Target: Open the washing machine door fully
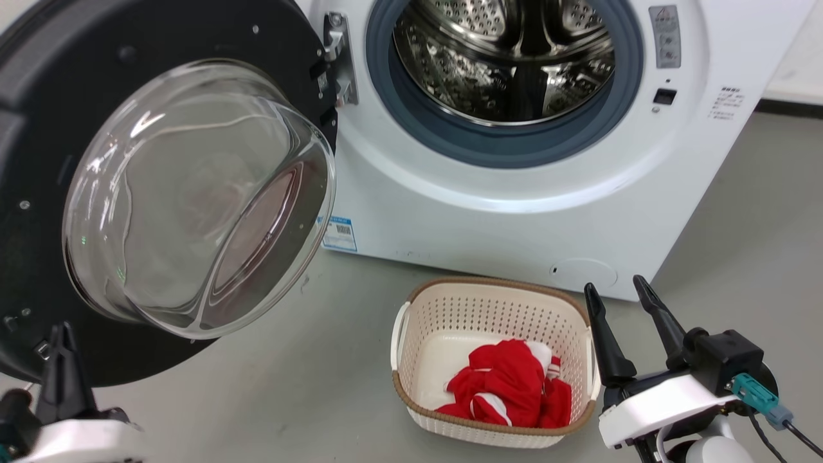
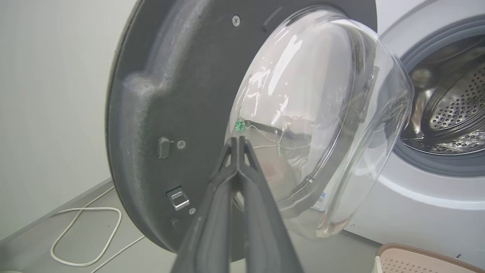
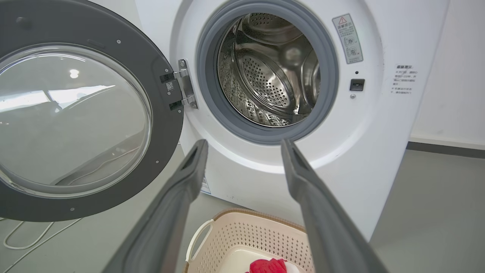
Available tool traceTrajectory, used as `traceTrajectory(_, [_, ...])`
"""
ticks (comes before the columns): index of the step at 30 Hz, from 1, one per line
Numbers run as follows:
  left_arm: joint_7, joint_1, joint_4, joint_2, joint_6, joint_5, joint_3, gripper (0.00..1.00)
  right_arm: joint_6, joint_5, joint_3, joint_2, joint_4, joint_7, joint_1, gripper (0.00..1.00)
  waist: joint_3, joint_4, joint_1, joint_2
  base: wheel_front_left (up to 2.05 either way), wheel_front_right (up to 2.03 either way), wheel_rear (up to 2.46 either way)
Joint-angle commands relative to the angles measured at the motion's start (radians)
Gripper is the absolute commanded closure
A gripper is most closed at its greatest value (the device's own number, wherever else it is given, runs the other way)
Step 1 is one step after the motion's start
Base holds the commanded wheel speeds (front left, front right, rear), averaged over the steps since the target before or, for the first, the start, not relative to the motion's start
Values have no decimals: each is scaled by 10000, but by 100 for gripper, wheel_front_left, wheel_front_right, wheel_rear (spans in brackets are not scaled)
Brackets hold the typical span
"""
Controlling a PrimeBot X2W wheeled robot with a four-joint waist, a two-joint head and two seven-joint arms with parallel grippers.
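In your head view, one washing machine door [image 1: 193, 199] hangs swung wide on its metal hinge [image 1: 339, 58] at the left of the one washing machine [image 1: 501, 212]. Its glass bowl bulges toward you, and the steel drum [image 1: 508, 58] stands uncovered inside its grey rubber ring [image 1: 488, 145]. One cream basket [image 1: 495, 308] sits on the floor [image 1: 321, 386] just in front of the machine, with one bundle of red cloth [image 1: 508, 386] in it. Your left gripper [image 1: 61, 331] is at the lower left, in front of the door's black rim. Your right gripper [image 1: 613, 283] is at the lower right beside the basket, its two fingers spread and holding nothing. Over to the left wrist view: two fingers pressed together tip to tip with nothing between them, pointing at the bowl's left side. Whether they touch the door, you cannot tell. One white cable [image 2: 87, 235] loops on the floor past the door's edge. Right wrist view: two fingers wide apart and empty, with the door open at the left and the basket below.
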State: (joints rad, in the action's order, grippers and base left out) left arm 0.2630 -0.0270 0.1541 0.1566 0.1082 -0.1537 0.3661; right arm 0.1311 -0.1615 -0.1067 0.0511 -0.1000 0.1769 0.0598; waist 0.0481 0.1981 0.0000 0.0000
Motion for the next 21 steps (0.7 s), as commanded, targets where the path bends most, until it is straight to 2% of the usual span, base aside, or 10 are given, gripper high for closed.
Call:
traceTrajectory(1, [26, 306, -291, -218, 45, 76, -133, 81, -7, -99, 24, -18, -92, 71, -146, 0, -282, -41, 0, 0, 0, 0, 0])
traceTrajectory(2, [26, 416, -427, -319, 45, 115, -199, 16, -7, -99, 47, -18, -118, 98, -186, 0, -349, -55, 0, 0, 0, 0, 0])
traceTrajectory(3, [24, 529, -557, -436, 49, 147, -299, 0, -7, -78, 85, -18, -132, 107, -217, 0, -402, -69, 0, 0, 0, 0, 0])
traceTrajectory(9, [26, 808, -1113, -803, 30, 250, -918, 0, -5, 29, 269, -19, -76, 169, -299, 0, -536, -134, 0, 0, 0, 0, 0])
traceTrajectory(10, [26, 700, -1179, -895, 60, 290, -1370, 0, -7, 151, 240, -18, -16, 140, -295, 0, -592, -290, 0, 0, 0, 0, 0])
traceTrajectory(21, [26, 127, -834, -941, 159, 524, -2644, 0, -7, 515, 397, -18, 79, 32, -262, 0, -704, -1466, 0, 0, 0, 0, 0])
